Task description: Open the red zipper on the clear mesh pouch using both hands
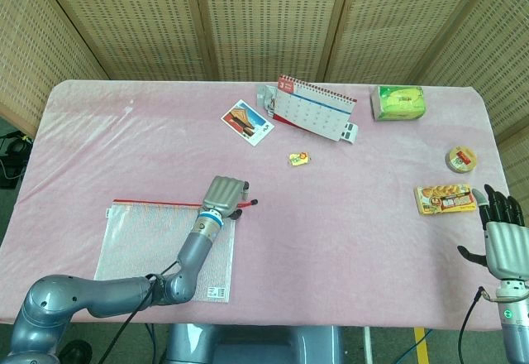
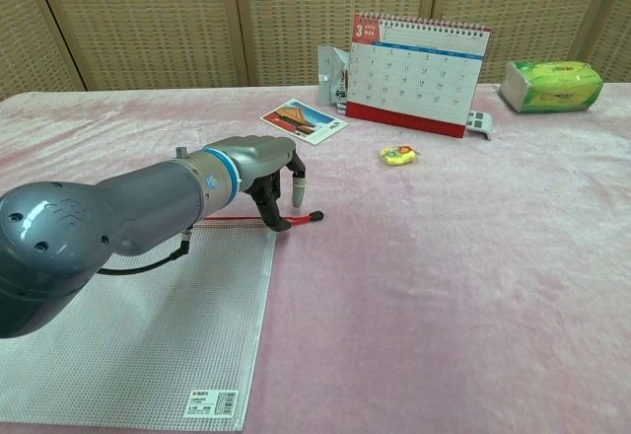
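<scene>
The head view looks steeply down from above the near edge of the bench [image 1: 347, 215], far enough back to take in its whole pink top and the wicker screens [image 1: 264, 16] behind. The chest view sits low and close, facing obliquely down across the bench toward those screens. Both views share the calendar [image 2: 419, 59], the mesh pouch [image 2: 148, 325] and the left hand [image 2: 276, 173].

The calendar [image 2: 419, 74] shows a white "3" on red.
</scene>
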